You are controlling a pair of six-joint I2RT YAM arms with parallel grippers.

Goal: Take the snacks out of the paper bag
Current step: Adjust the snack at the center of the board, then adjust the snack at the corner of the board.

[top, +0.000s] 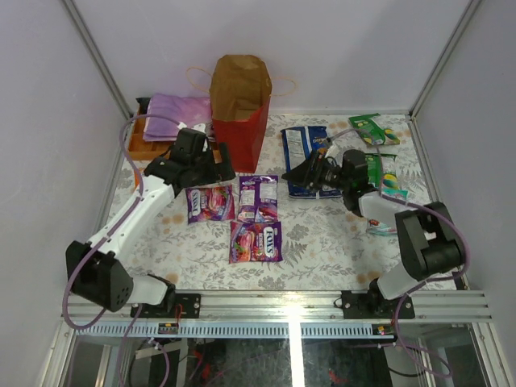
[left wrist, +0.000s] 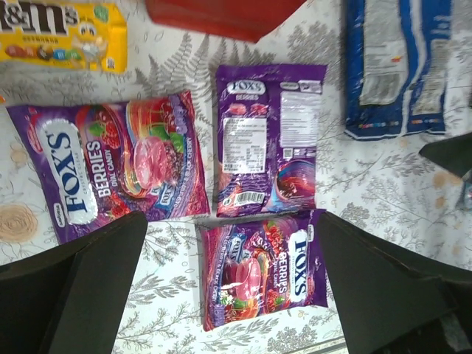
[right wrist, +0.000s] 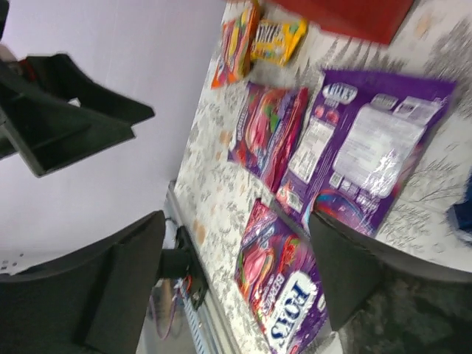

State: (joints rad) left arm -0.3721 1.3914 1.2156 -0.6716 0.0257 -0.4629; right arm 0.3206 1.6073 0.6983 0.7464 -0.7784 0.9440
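Red on the outside and brown kraft within, the paper bag (top: 239, 105) stands upright at the far side of the table (top: 322, 242), between a wooden box (top: 141, 145) and a long blue chip bag (top: 305, 153). Three purple candy packets (top: 255, 240) lie flat in front of it, and a green packet (top: 373, 127) sits far right. From overhead, the left gripper (top: 222, 171) hovers just beside the bag's base and the right gripper (top: 298, 173) hangs over the chip bag. The bag's mouth is crumpled, so whether any snacks remain inside cannot be told.

Left wrist view: the left gripper (left wrist: 232, 221) is spread wide and empty above the purple candy packets (left wrist: 267, 147). A yellow pack (left wrist: 63, 33) and the paper bag (left wrist: 221, 16) lie beyond.

Right wrist view: the right gripper (right wrist: 237, 221) also stands apart with nothing between its fingers (right wrist: 96, 287), looking along the purple candy packets (right wrist: 369, 147).

With both grippers free, the arms appear to be drawing back from the bag. Any further reach would likely go best with one arm steadying the rim while the other comes straight down through the mouth, clear of the thin loop handles. A sideways push could tip the tall bag. Any packet lifted should be set on bare table, not on the ones already out.
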